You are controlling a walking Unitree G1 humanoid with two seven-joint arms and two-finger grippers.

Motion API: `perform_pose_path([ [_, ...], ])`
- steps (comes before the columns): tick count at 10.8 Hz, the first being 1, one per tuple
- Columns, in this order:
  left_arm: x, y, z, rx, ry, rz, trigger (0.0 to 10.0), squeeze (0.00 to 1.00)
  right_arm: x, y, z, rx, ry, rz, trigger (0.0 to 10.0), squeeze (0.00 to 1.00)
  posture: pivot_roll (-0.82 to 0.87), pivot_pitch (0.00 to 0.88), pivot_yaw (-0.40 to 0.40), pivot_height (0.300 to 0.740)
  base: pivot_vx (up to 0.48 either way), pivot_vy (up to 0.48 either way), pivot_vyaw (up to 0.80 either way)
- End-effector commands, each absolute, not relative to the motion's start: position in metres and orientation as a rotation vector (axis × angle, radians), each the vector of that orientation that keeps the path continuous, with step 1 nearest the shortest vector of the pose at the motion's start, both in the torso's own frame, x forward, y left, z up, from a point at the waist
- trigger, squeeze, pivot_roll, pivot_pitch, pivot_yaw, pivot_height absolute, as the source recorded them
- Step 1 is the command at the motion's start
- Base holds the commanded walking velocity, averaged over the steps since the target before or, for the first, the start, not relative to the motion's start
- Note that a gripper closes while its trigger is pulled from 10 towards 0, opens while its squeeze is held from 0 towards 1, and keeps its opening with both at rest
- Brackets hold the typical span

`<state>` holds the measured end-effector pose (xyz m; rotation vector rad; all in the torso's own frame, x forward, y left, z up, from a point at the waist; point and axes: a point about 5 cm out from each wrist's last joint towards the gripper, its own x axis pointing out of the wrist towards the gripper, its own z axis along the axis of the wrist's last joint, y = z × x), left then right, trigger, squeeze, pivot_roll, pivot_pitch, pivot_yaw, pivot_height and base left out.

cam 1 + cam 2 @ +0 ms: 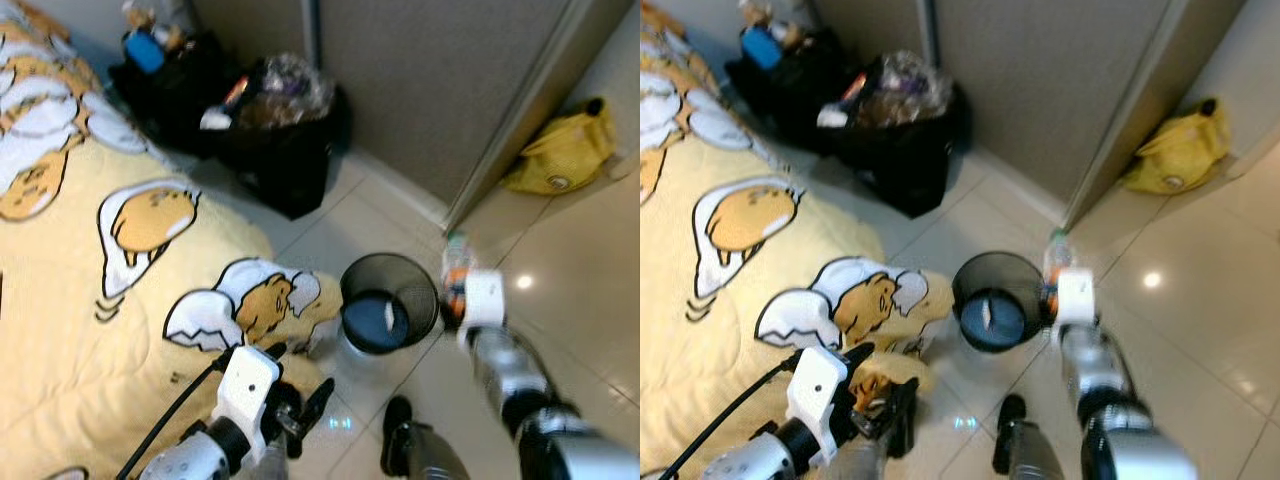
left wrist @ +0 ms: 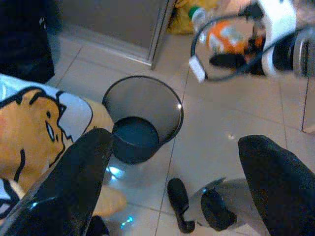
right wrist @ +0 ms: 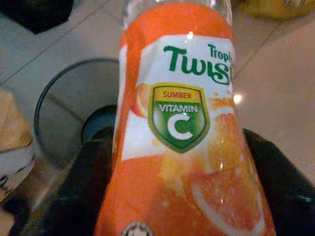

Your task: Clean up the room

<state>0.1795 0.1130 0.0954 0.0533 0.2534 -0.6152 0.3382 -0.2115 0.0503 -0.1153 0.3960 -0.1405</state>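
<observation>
The right gripper (image 3: pixel 172 196) clamped the orange bottle (image 3: pixel 179 128) just beside the mesh bin (image 1: pixel 390 300). It wanted centring over the rim before release (the left gripper (image 2: pixel 177 162) hung spread and empty).

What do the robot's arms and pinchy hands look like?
Both arms are shiny silver tubes with black joints. Each wrist carries a boxy white block. The left arm has a black cable looping off it. The left gripper has two long, rounded, glossy black jaws. The right arm ends in a white collar just before its gripper.
</observation>
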Motion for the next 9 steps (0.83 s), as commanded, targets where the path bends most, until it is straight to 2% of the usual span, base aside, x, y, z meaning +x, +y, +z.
perform_pose_path([
  [1,0.176,0.115,0.095,0.063,0.275,-0.605,10.0,0.0,0.336,-0.212,0.047,-0.146,0.408,-0.14,10.0,1.0,0.39,0.469,0.072,0.74,0.0,0.0,0.0],
  [3,0.176,0.118,0.097,0.083,0.29,-0.589,10.0,0.0,0.345,-0.208,0.057,-0.159,0.384,-0.11,10.0,1.0,0.4,0.484,0.076,0.74,0.0,0.0,0.0],
  [5,0.179,0.119,0.094,0.099,0.297,-0.574,10.0,0.0,0.348,-0.196,0.061,-0.196,0.351,-0.041,10.0,1.0,0.38,0.461,0.06,0.74,0.0,0.0,0.0],
  [6,0.187,0.116,0.093,0.099,0.282,-0.566,10.0,0.0,0.348,-0.193,0.063,-0.141,0.287,-0.054,10.0,0.0,0.35,0.406,0.032,0.74,0.0,0.0,0.0],
  [8,0.211,0.116,0.088,0.043,0.257,-0.512,10.0,0.0,0.322,-0.185,0.052,-0.017,0.146,-0.108,10.0,0.0,0.27,0.304,0.014,0.74,0.0,0.0,0.0],
  [9,0.225,0.112,0.083,0.006,0.253,-0.51,10.0,0.0,0.307,-0.185,0.046,0.008,0.132,-0.134,10.0,0.0,0.22,0.219,-0.001,0.74,0.0,0.0,0.0],
])
